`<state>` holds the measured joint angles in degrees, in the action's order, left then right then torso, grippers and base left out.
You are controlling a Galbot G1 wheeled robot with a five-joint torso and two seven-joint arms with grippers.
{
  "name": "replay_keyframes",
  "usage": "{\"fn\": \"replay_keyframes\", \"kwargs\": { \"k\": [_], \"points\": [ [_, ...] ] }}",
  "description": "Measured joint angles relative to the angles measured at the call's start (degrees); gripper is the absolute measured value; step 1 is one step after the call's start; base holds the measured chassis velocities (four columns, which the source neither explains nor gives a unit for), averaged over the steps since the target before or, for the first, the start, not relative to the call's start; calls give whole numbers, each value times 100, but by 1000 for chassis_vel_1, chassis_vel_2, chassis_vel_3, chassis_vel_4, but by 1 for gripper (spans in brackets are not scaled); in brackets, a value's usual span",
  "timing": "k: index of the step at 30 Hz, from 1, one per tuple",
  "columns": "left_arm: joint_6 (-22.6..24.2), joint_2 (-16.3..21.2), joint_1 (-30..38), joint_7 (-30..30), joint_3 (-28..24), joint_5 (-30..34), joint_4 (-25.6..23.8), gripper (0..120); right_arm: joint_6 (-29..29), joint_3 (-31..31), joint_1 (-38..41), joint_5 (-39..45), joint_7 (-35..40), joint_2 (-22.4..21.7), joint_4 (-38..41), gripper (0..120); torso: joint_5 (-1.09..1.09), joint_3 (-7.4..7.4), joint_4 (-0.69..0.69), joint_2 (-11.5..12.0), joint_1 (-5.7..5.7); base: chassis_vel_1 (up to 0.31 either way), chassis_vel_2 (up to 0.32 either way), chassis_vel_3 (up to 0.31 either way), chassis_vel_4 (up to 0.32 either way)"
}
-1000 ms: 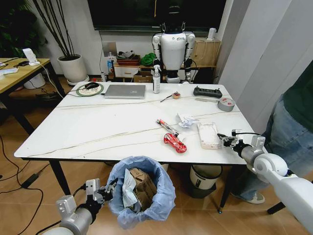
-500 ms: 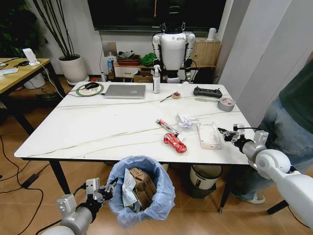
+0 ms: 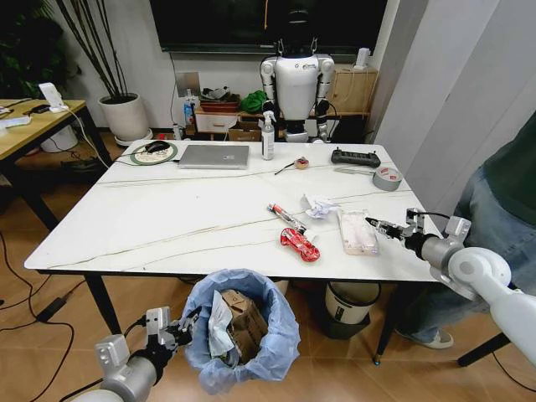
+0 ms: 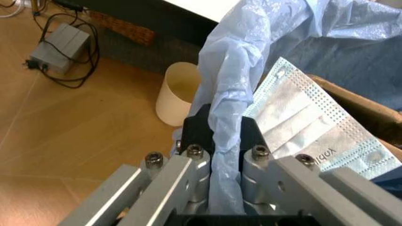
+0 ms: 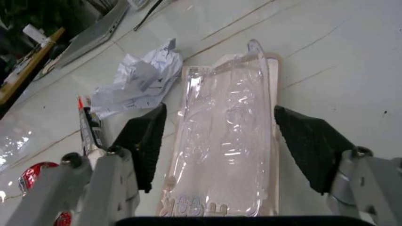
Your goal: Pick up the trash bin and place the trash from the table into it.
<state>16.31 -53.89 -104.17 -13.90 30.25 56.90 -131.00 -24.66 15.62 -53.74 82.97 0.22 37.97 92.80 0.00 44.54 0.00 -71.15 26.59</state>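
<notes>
Two grips matter: your left gripper [image 4: 217,155] is clamped on the trash bin [image 3: 241,328] liner, below the table [image 3: 167,218] edge at 6 o'clock. Your right gripper [image 5: 220,141], jaws wide and empty, straddles the clear plastic tray [image 5: 226,150] at 3 o'clock; it looks light, slick and crushable, so pinch its long rims gently.

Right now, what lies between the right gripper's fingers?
In the right wrist view the clear plastic blister tray lies flat on the table between the open right gripper's fingers, which straddle it. Crumpled paper sits beyond, outside the gap.
</notes>
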Motion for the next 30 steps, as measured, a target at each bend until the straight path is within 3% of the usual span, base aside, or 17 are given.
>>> {"fn": "replay_keyframes", "kwargs": {
  "k": [2, 4, 7, 11, 30],
  "points": [
    [0, -5, -10, 0, 5, -3, -4, 2, -25, -34, 46, 3, -65, 21, -109, 74, 0, 0, 0, 0, 0, 0, 0, 0, 0],
    [0, -6, -12, 0, 8, -4, -4, 2, -30, -46, 58, 3, -83, 22, -134, 76, 0, 0, 0, 0, 0, 0, 0, 0, 0],
    [0, -22, -9, 1, 17, -12, -4, 2, -31, -135, 127, -101, -223, 28, -280, 91, 0, 0, 0, 0, 0, 0, 0, 0, 0],
    [0, -35, -1, 2, 17, -13, -2, 2, -4, -241, 192, -327, -297, 51, -380, 100, 0, 0, 0, 0, 0, 0, 0, 0, 0],
    [-2, -51, 29, 5, 44, 1, 19, 2, 33, -718, 474, -552, -358, 164, -419, 100, -1, 0, 0, 0, 0, 0, 0, 0, 0]
  ]
}}
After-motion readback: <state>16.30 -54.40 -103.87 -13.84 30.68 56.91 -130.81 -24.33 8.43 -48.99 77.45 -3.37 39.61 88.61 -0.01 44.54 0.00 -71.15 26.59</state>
